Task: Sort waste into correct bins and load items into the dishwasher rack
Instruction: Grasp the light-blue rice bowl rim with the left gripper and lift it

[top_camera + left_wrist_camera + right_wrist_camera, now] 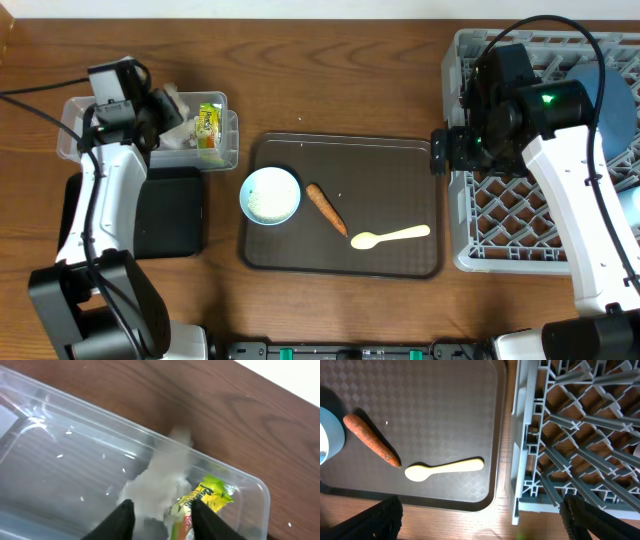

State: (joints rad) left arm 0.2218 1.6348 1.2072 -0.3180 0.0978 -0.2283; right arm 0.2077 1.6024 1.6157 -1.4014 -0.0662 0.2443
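A crumpled white tissue wad (160,477) lies in the clear tub (55,435), right beside the yellow-green wrapper (210,496). The left claw (162,507) hangs just over them with its fingers parted. The wad looks loose beneath it, not pinched. So the paper and wrapper waste seems dealt with.

The black tray (172,212) next to the tub shows nothing in it that I can see. On the brown serving tray (390,180) mid-worktop, the carrot piece (327,209) lies between the small light blue cup (245,195), which holds rice grains (270,200), and the pale yellow spoon (390,237). All three wait to be handled.

To the right, the grey rack (500,220) seems to hold a dark blue plate (620,100), partly hidden. The right claw (481,510) is spread wide and holds nothing, above the rack's near edge. I'd call the job around half done.
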